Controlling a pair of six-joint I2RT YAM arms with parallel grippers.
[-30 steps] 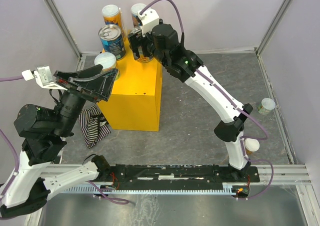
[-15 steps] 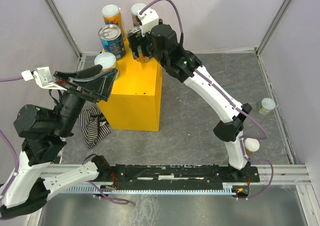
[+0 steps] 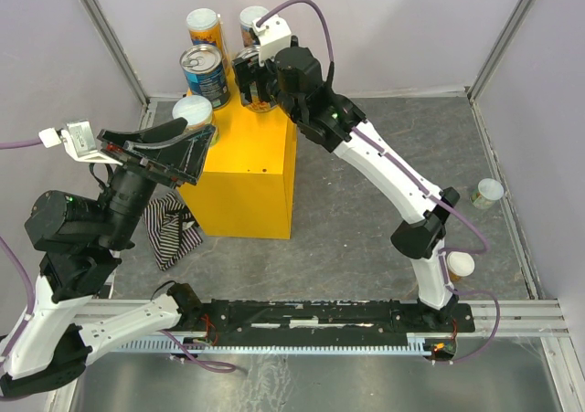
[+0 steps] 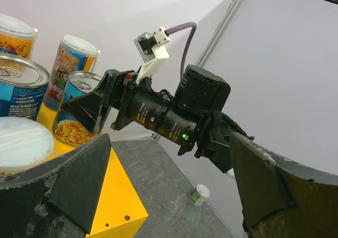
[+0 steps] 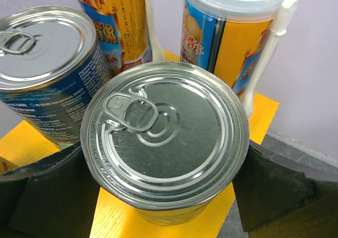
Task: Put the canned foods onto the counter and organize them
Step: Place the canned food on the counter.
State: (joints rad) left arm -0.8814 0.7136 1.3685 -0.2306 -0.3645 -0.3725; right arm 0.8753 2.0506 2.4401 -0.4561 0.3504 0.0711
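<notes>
While the counter (image 3: pixel 249 179), far left, already carries four standing cans (image 3: pixel 203 74), a fifth, the pull-tab can (image 5: pixel 166 137), sits at its far right corner between the jaws of my right gripper (image 3: pixel 259 90). Clamped or let go, I cannot tell. My left gripper (image 3: pixel 201 149) gapes empty beside the counter. Outstanding: a small can (image 3: pixel 487 193) by the right wall and a white-lidded can (image 3: pixel 460 266) near my right base.

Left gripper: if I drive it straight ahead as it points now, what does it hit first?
Probably the right arm's black wrist, dead ahead of the open left gripper, though depth is unclear. The white-lidded can close beside it might be brushed sooner.
</notes>
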